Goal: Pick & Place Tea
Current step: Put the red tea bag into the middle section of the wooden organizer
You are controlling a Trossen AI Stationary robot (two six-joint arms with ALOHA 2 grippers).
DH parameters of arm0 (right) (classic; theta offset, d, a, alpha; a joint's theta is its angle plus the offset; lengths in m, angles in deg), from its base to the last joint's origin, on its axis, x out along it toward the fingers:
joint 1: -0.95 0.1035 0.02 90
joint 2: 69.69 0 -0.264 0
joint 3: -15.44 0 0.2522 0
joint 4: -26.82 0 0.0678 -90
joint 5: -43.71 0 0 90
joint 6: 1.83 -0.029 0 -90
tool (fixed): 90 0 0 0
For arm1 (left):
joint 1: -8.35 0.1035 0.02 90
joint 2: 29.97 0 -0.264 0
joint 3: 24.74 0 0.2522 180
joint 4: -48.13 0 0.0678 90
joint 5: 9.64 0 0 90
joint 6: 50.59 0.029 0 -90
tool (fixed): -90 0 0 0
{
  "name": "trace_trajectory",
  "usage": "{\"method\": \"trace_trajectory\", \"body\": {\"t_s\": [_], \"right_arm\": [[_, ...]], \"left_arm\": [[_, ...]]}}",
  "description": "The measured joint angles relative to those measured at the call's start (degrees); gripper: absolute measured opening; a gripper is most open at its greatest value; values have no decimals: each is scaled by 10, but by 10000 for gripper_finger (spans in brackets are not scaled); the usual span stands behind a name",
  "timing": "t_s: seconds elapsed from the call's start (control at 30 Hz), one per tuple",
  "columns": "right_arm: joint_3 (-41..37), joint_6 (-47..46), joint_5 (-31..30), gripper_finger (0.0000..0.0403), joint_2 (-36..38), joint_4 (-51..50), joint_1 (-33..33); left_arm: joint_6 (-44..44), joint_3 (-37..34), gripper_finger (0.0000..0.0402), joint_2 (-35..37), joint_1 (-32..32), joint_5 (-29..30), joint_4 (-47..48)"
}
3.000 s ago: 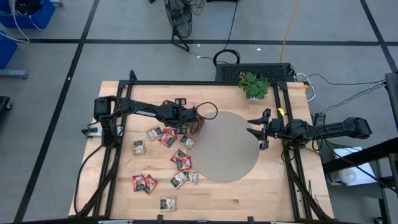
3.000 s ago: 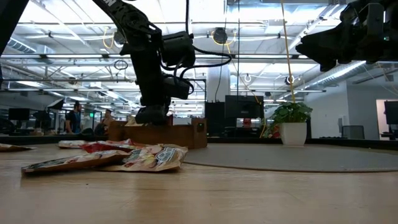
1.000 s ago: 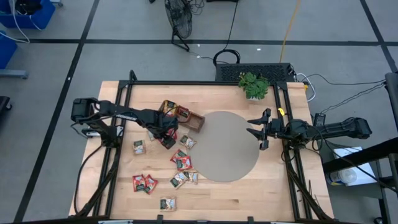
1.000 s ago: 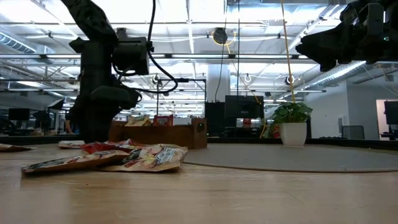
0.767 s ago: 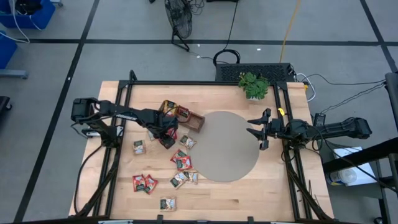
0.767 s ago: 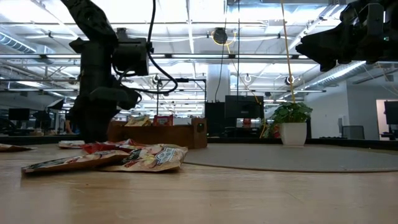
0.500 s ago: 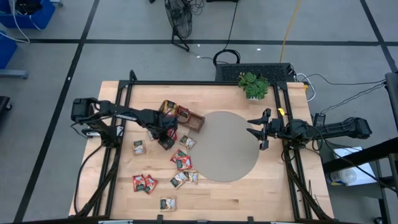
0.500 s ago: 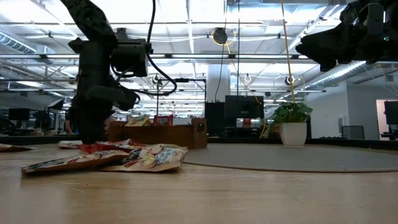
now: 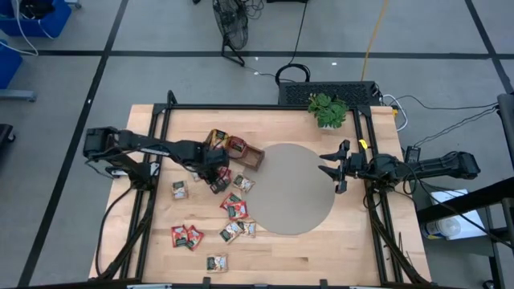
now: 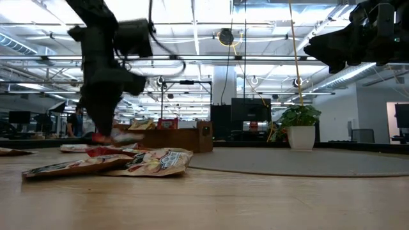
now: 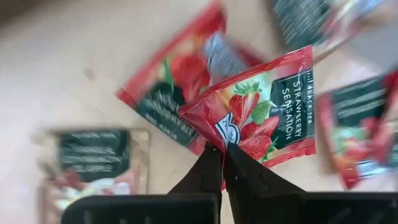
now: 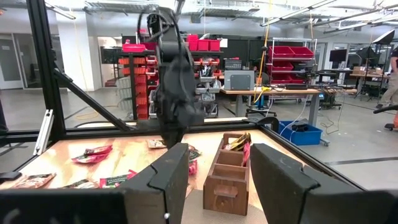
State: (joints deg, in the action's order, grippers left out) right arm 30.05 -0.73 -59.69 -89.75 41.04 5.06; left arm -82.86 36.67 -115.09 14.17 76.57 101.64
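The wrist view shows the left claw (image 11: 222, 152) pinching a strawberry sachet (image 11: 261, 112).

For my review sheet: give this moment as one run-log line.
left gripper: shut on red strawberry sachet, lifted off table | right gripper: open, waiting beside round mat | wooden tray: holds some sachets

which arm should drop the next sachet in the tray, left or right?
Left. The left gripper is already shut on a red strawberry sachet, close to the wooden tray. The right gripper waits open across the round mat, holding nothing.
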Motion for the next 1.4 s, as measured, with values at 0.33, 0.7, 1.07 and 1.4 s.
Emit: {"method": "trace_trajectory", "body": {"t_s": [0.33, 0.7, 1.07, 1.4], "right_arm": [[0, 0, 0, 155, 0, 0, 0], [0, 0, 0, 155, 0, 1, 0], [0, 0, 0, 155, 0, 0, 0], [0, 0, 0, 155, 0, 0, 0]], "left_arm": [[-37, -21, 16, 134, -18, 312, -106], [526, -68, 17, 97, -40, 432, -293], [906, -15, 13, -21, -49, 562, -385], [1006, -12, 13, -105, -48, 612, -438]]}}
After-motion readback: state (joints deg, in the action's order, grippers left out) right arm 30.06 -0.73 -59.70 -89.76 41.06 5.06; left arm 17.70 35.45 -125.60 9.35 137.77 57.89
